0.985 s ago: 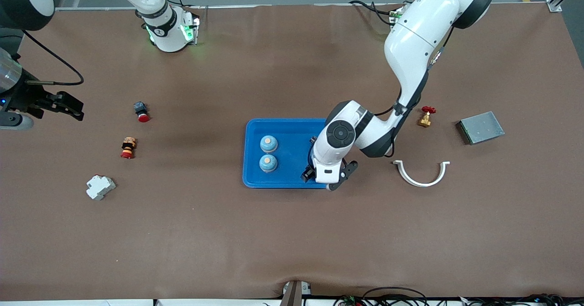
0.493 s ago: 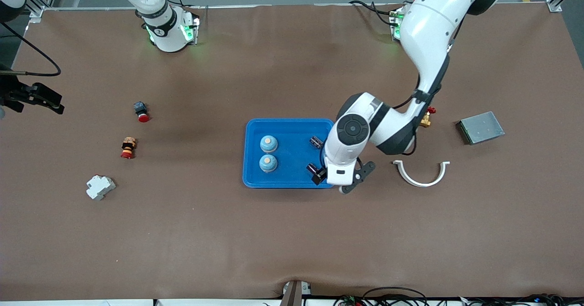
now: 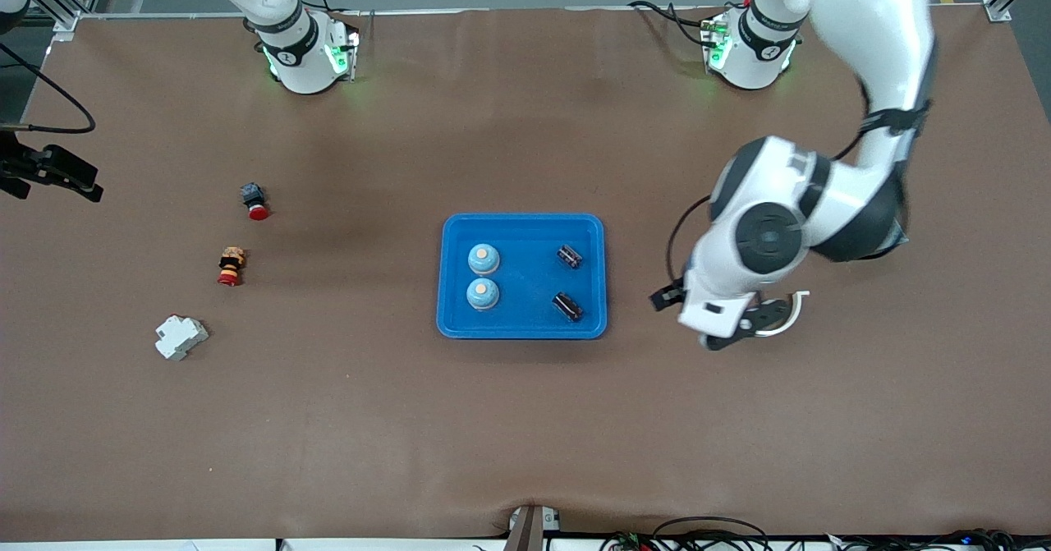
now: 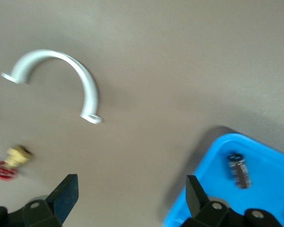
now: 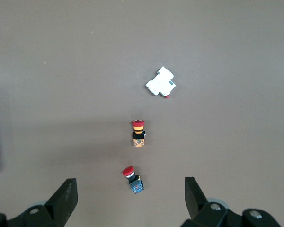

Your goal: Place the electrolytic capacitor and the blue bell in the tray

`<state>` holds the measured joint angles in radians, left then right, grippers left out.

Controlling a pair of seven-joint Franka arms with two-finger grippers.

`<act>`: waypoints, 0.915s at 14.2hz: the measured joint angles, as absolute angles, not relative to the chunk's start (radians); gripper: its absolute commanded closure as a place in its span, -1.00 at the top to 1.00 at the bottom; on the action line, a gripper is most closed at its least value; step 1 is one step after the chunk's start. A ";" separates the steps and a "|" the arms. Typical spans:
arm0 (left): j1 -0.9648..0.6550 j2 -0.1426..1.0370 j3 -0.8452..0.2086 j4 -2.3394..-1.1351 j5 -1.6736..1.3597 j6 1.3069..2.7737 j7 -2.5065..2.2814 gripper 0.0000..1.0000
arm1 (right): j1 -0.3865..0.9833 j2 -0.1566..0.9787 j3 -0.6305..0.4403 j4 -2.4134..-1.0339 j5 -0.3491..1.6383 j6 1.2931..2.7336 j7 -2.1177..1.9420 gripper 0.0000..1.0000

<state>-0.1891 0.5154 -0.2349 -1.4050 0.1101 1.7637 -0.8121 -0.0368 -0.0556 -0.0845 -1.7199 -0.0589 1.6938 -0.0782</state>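
Blue tray (image 3: 523, 224) mid-table (image 3: 525, 436), holding two blue bells (image 3: 484, 259) (image 3: 483, 293) side by side toward the right arm's end, one nearer the front camera than the other. Two black electrolytic capacitors (image 3: 569, 256) (image 3: 567, 306) also in tray, toward the left arm's end, lying flat, apart from each other (one visible in left wrist view too (image 4: 238, 170)).

Left pincer (image 3: 708, 321) up over bare table between tray and white half-ring clamp (image 3: 787, 311), fingers (image 4: 66, 197) spread wide, nothing held. Red-handled brass valve (image 4: 10, 162) seen beside the clamp (image 4: 57, 80) in left wrist view.

Right pincer (image 3: 66, 177) over the table edge at the right arm's end, fingers (image 5: 68, 194) wide, empty, arm waiting. Below it: red pushbutton (image 3: 254, 199), red-orange stacked switch (image 3: 231, 265), white breaker (image 3: 180, 337), each well apart.
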 measured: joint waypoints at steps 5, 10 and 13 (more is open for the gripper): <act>0.002 0.343 -0.236 -1.579 0.074 1.749 -0.434 1.00 | -0.028 -0.060 -0.093 -1.721 -0.059 1.694 -0.078 1.00; 0.100 0.233 -0.236 -1.751 0.071 1.853 -0.235 1.00 | -0.019 -0.061 -0.100 -1.721 -0.037 1.692 -0.078 1.00; 0.106 0.146 -0.237 -1.874 0.071 1.946 -0.195 1.00 | -0.018 -0.066 -0.101 -1.721 0.017 1.680 -0.078 1.00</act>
<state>0.1059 0.1464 -0.2375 -1.8737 0.0712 1.9461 -0.1945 -0.0181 -0.0659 -0.1011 -1.7210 0.0171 1.6803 -0.0784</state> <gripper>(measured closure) 0.000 0.000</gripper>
